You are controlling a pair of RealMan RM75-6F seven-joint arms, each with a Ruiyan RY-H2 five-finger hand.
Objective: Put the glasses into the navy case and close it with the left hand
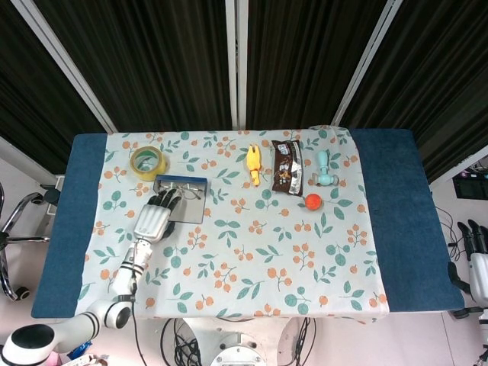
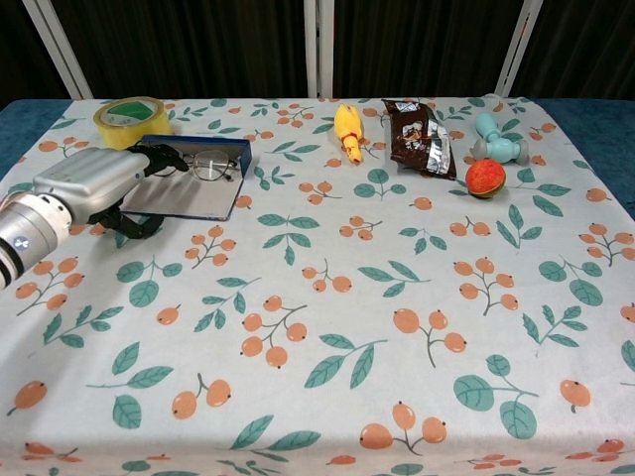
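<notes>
— Where are the glasses (image 2: 205, 165) just now?

— In the open navy case (image 2: 189, 194), lying toward its far end, near the raised blue lid edge. The case sits on the left of the tabletop (image 2: 327, 327), just in front of the tape roll (image 2: 131, 120).

— And the left hand (image 2: 84, 182)?

— Laid over the near left part of the case, its dark fingers (image 2: 162, 156) reaching in beside the glasses and the thumb hooked under the near edge. Whether it is actually gripping the case I cannot tell; from above the hand (image 1: 155, 216) just covers that side.

— The right hand (image 1: 476, 242)?

— Off past the right end of the tabletop, fingers straight, slightly apart, nothing in them.

— Anything else out?

— A yellow toy (image 2: 347, 130), a brown snack bag (image 2: 418, 134), a teal toy (image 2: 495, 140) and a red ball (image 2: 485, 177), all along the far side.
</notes>
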